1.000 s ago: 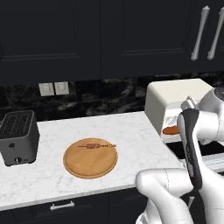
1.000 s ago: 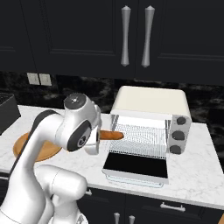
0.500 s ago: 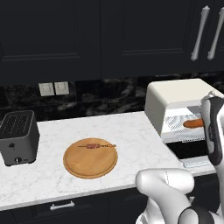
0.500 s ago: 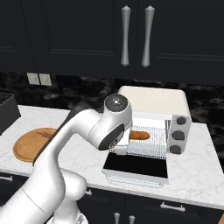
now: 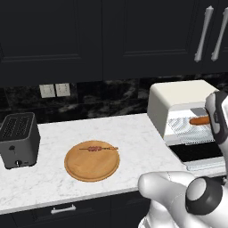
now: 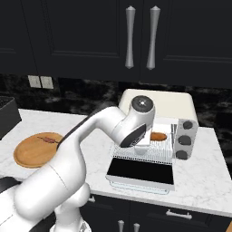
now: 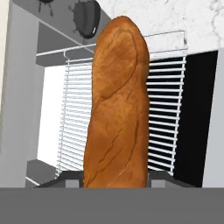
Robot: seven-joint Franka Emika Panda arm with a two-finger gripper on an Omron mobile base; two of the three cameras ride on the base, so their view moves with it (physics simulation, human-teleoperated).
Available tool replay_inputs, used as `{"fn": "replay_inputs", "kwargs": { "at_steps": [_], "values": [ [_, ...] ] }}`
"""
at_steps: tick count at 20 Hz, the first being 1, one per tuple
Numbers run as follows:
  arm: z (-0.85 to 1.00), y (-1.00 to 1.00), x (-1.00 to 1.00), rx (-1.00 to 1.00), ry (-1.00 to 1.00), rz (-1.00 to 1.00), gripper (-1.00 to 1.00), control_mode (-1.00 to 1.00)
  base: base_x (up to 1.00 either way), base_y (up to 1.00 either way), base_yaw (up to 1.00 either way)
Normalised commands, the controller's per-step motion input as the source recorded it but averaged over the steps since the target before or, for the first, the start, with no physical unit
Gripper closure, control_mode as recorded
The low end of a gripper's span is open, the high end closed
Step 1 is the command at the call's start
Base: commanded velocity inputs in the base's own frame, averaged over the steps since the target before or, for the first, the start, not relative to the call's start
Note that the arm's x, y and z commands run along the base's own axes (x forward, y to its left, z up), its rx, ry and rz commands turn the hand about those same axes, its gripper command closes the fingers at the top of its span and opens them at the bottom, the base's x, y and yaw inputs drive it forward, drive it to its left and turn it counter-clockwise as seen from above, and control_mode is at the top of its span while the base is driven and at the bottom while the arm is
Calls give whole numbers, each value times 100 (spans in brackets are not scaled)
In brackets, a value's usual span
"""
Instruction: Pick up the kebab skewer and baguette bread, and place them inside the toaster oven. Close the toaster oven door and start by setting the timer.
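The baguette bread (image 7: 118, 105), a thick orange-brown loaf, is clamped between the fingers of my gripper (image 7: 116, 178), which is shut on it. It hangs just above the wire rack (image 7: 166, 109) in the mouth of the cream-white toaster oven (image 5: 180, 95). From the base views the baguette bread (image 5: 199, 120) (image 6: 158, 136) lies across the opening, with my wrist over its near end. The toaster oven door (image 6: 142, 170) is folded down flat, dark glass up. The kebab skewer (image 5: 97, 148) (image 6: 47, 139) lies on a round wooden board (image 5: 92, 162).
A dark grey slot toaster (image 5: 18, 139) stands at the counter's left end. The oven's dark knobs (image 6: 184, 139) sit on its right face. Black cabinets with bar handles hang above. Bare marble lies between the board and the oven.
My arm has swung right and forward, carrying the baguette from in front of the oven into its opening above the rack. The skewer and board have stayed put.
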Motion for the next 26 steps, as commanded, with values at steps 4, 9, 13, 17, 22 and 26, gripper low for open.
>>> {"fn": "replay_inputs", "kwargs": {
  "at_steps": [4, 9, 13, 17, 22, 26],
  "values": [
    [-30, -31, 32, 0, -7, 0, 100, -100, 0, 0, 0],
    [0, -8, 22, 0, -8, -1, 100, -100, 0, 0, 0],
    [0, 2, 3, 0, 0, 0, 100, -100, 0, 0, 0],
    [-4, 1, 35, 0, 0, 0, 100, -100, 0, 0, 0],
    [-23, 1, 24, 0, 0, 0, 100, -100, 0, 0, 0],
    [-8, 0, 27, 0, 0, 0, 100, -100, 0, 0, 0]
  ]
}}
